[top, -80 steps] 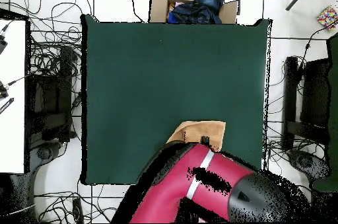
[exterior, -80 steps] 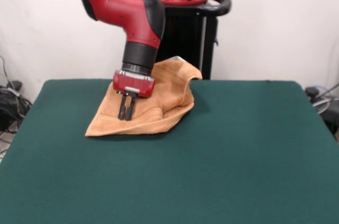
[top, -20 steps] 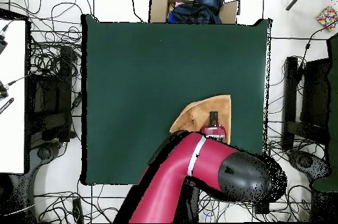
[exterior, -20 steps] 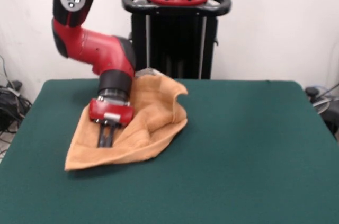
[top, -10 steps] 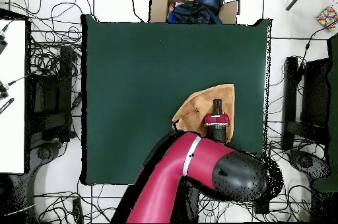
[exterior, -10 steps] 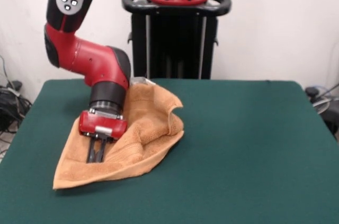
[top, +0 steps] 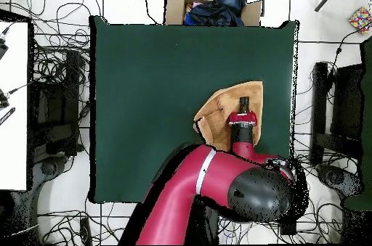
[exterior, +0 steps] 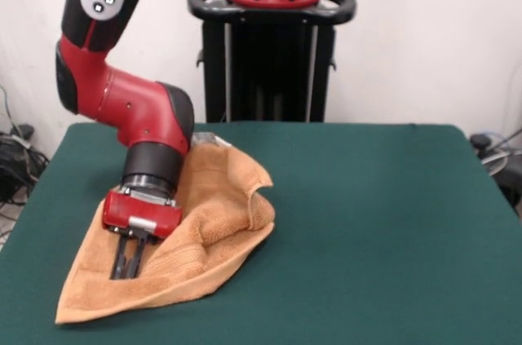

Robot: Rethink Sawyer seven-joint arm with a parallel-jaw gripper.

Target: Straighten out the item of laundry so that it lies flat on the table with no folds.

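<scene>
The item of laundry (exterior: 214,213), an orange-tan terry towel, lies on the left part of the green table (exterior: 375,223). One corner is drawn out to a point near the front left, and a raised fold bunches along its right side. My gripper (exterior: 128,262) points down onto the stretched part, its two black fingers close together and pinching the cloth. In the overhead view the towel (top: 224,109) lies near the table's (top: 160,76) right edge. There the gripper (top: 244,101) sits over its right half, and the red arm hides the towel's lower part.
A cardboard box (top: 211,7) with dark clothes stands past the table's top edge in the overhead view. Cables lie on the floor around the table. A white surface (top: 13,105) is at the left. The black pedestal (exterior: 269,59) stands behind the towel.
The gripper has travelled toward the table's front left in the front view, dragging the towel's corner with it. The towel is drawn out longer and sits farther from the pedestal.
</scene>
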